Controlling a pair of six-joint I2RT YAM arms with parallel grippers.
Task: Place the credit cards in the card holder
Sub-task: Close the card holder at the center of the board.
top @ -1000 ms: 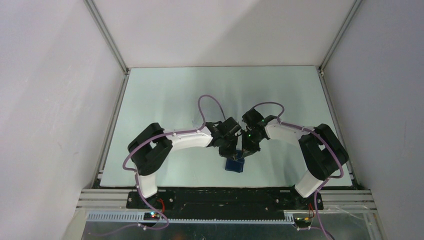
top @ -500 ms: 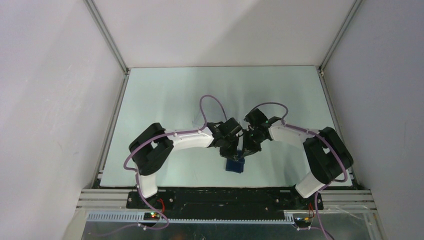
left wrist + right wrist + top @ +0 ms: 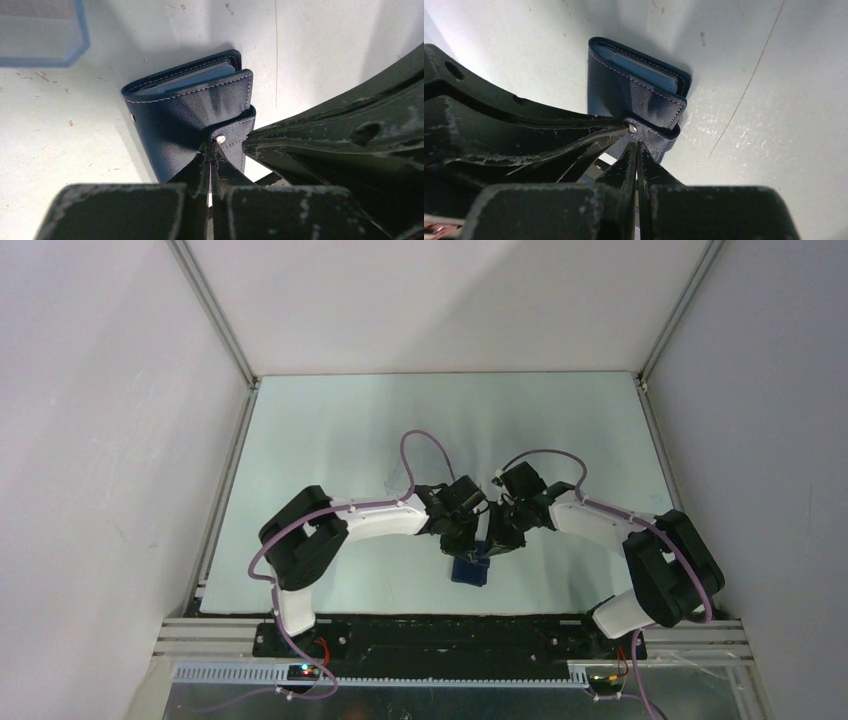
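Left wrist view had the card holder [image 3: 185,110] lying folded on the table [image 3: 310,45], near its front edge. The left gripper [image 3: 212,150] and right gripper [image 3: 637,147] were both squeezed shut, tips meeting right at the holder's strap [image 3: 235,131].

Soft overhead light, faint shadows; near foreground blurs in wrist views.

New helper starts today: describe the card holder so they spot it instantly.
Look at the pale table, near its front edge at the middle. There the left tool and right tool meet at the card holder. It alone is navy: a small folded wallet with pale stitching and a snap tab.
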